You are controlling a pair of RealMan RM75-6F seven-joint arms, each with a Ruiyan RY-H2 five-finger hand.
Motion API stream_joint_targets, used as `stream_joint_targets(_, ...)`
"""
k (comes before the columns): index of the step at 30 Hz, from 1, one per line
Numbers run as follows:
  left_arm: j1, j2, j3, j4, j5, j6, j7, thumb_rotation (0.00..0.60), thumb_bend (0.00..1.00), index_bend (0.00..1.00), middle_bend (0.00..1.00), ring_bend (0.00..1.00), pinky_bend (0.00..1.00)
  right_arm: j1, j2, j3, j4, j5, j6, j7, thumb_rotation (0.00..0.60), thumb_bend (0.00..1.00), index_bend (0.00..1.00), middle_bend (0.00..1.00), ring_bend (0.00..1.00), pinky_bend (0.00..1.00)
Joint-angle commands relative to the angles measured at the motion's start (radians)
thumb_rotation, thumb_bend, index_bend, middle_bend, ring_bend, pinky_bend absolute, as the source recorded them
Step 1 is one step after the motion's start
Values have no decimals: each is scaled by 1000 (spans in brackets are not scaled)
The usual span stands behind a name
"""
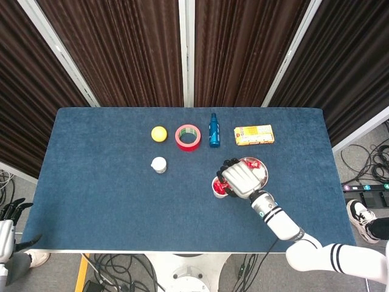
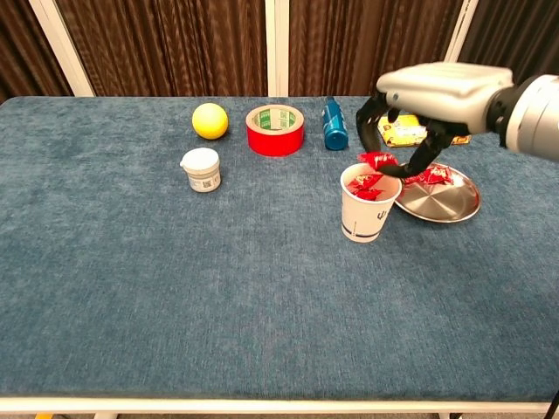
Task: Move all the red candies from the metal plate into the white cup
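The right hand [image 2: 410, 118] hangs over the white cup [image 2: 369, 214], fingers curled downward and pinching a red candy [image 2: 377, 160] just above the rim, so the grip is closed on that one piece and set up, I'd say, to let it fall straight in. Look inside the cup: red candies [image 2: 364, 186] already fill its mouth, which explains why the hand is held high and not dipped in. Just beside the cup, on the side away from the robot's left, sits the metal plate [image 2: 454, 209], and at least one red wrapper [image 2: 435, 177] lies at its far edge, so by my reading the job is well along but not finished. From the head view the hand [image 1: 242, 180] covers most of the cup, with the plate's rim [image 1: 264, 177] showing beyond it. Farther out on the blue counter [image 2: 175, 288] stand a small white jar [image 2: 201, 169], a yellow ball [image 2: 210, 120], a roll of red tape [image 2: 275, 129], a blue bottle [image 2: 333, 124] and a yellow packet [image 1: 254, 135], all well apart from the action. The left hand [image 1: 11, 214] waits off the counter's corner, fingers apart, holding nothing.
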Motion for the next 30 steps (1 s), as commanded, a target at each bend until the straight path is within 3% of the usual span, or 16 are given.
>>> stream_joint_targets(1, 1, -2, 1, 4, -1, -1, -3, 600, 93, 301, 247, 169, 279, 8, -17, -13, 11, 11, -3, -23, 600, 310, 519, 418, 215, 282)
stream_joint_targets(10, 0, -6, 0, 12, -1, -4, -9, 600, 93, 301, 247, 169, 279, 0, -8, -23, -3, 29, 20, -43, 600, 239, 395, 311, 149, 258)
stream_joint_targets(17, -2, -5, -2, 12, 1, -3, -11, 600, 93, 302, 247, 169, 279, -27, 37, 15, 5, 67, 79, -9, 600, 135, 375, 301, 147, 256)
stream_joint_targets(23, -5, -11, 0, 14, 2, -10, -10, 600, 93, 302, 247, 169, 279, -23, 21, 6, 135, 208, 35, -58, 600, 129, 378, 338, 156, 259)
stream_joint_targets(30, -7, -11, 0, 14, -1, -13, -8, 600, 93, 302, 247, 169, 279, 6, -89, -12, 335, 328, -51, -90, 600, 131, 395, 358, 157, 261)
